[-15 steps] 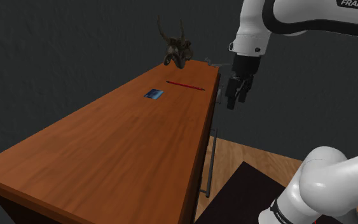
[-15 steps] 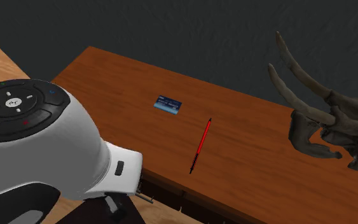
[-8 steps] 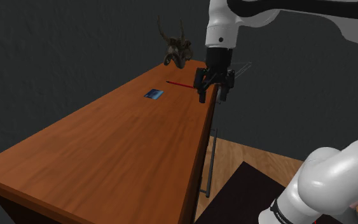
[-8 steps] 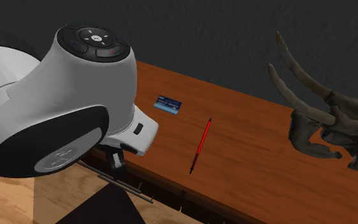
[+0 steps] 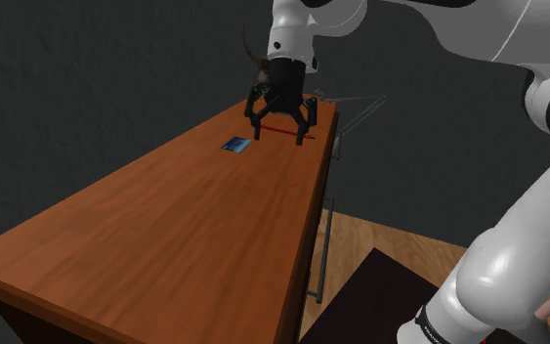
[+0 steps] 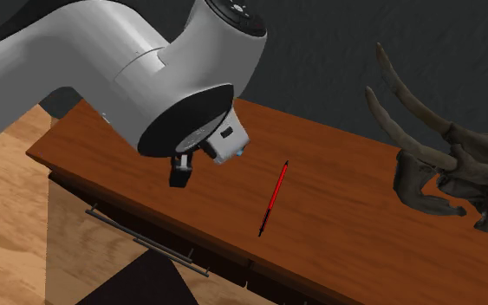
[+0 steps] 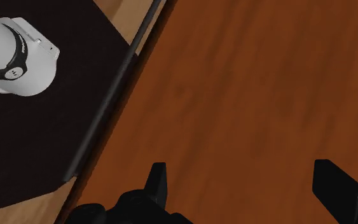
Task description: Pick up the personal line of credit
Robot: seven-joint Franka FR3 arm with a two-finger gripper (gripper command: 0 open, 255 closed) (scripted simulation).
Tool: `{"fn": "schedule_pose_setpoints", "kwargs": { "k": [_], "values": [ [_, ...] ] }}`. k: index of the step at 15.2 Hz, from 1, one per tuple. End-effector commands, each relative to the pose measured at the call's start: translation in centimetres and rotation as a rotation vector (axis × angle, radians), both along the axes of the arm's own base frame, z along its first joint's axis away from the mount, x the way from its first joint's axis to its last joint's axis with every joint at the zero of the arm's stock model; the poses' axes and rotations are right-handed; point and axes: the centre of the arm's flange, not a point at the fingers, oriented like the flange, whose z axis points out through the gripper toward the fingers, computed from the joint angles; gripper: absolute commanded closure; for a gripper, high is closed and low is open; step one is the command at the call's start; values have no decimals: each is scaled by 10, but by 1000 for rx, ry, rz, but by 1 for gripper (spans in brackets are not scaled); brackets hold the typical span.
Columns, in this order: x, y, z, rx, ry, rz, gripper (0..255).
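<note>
Shoulder view: the gripper point(image 5: 279, 139) hangs spread wide over the desk point(image 5: 165, 225). The blue card point(image 5: 235, 145) lies flat just left of it.
Second exterior view: a red pen point(image 6: 273, 197) lies beside the arm.
Wrist view: fingers point(image 7: 158, 181) stand apart above bare wood.

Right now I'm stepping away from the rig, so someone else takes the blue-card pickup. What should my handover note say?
Gripper: open, holding nothing, above the wooden desk.
Blue card: flat on the desk, untouched, just to the shoulder view's left of the gripper. A red pen lies on the same desk, apart from the card.
Done: the arm is over the desk, close to the card.
Left: centre over the card, lower, close on it, lift. The card is thin and flat, so the grasp may be fiddly.
</note>
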Motion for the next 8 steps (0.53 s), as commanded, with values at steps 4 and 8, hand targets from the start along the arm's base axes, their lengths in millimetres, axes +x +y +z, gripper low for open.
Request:
{"fn": "schedule_pose_setpoints", "kwargs": {
  "k": [4,8],
  "values": [
    [63,3,-7,47,96,-226,0],
    [113,-4,-16,85,169,-401,0]
  ]
}}
